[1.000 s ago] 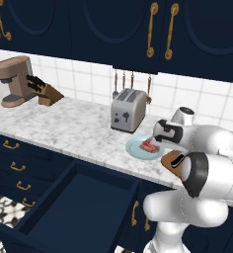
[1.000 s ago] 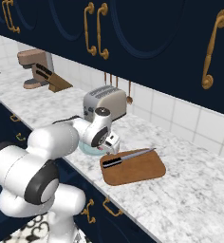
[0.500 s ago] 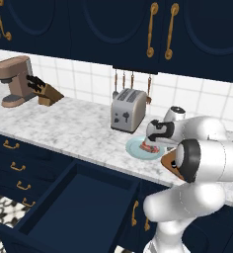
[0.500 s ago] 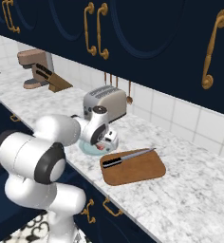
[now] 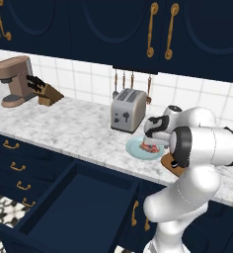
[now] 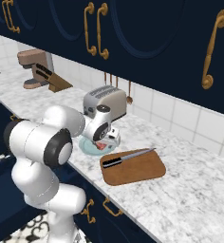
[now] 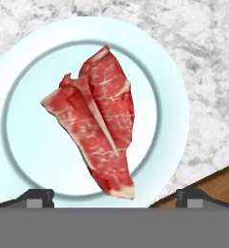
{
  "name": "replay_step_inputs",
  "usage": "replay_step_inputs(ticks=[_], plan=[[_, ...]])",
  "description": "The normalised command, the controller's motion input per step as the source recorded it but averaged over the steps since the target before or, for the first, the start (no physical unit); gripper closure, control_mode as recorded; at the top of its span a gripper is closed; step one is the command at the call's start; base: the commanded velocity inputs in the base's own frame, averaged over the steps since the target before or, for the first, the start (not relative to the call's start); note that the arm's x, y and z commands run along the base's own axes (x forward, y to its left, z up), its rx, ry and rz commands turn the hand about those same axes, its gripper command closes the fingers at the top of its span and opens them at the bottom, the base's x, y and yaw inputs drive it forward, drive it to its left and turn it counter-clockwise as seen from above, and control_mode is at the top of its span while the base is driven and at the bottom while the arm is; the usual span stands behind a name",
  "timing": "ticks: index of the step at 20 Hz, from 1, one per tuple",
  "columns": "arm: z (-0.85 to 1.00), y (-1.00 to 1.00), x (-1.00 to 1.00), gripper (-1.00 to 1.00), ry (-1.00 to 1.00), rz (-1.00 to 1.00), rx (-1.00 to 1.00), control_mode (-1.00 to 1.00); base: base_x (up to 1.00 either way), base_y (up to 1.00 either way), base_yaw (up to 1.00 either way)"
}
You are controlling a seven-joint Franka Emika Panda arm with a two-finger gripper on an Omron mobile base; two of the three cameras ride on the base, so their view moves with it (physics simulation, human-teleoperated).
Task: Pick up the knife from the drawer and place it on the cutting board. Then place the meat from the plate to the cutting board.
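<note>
The knife already lies across the cutting board, so by the look of things the first half is done and the meat step is in hand; the pincer hangs spread wide and empty, directly over the plate, with the meat just ahead of its tips and running lengthwise between them; nothing is pinched yet.

The next move, as I judge it, calls for a straight drop so the tips straddle the narrow width of the meat, then a squeeze and a lift clear of the plate's rim; after that a short carry towards the cutting board, whose corner shows just beside the plate by the pincer's right finger.

Edges to mind: the toaster stands close behind the plate, so room lies above and towards the cutting board rather than backwards; the knife takes the board's back strip, leaving the nearer part bare for the meat; the drawer hangs open below the table edge, well under the working height.
</note>
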Motion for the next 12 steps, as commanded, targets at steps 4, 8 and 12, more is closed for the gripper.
replay_step_inputs(ticks=[4, 8, 12], plan=[[-0.25, 0.00, 0.35, -1.00, 0.00, 0.03, -0.03, -1.00, 0.00, 0.00, 0.00], [-0.23, 0.00, 0.33, -1.00, 0.00, 0.03, -0.01, -1.00, 0.00, 0.00, 0.00], [-0.25, 0.00, 0.25, -1.00, 0.00, 0.03, -0.02, -1.00, 0.00, 0.00, 0.00]])
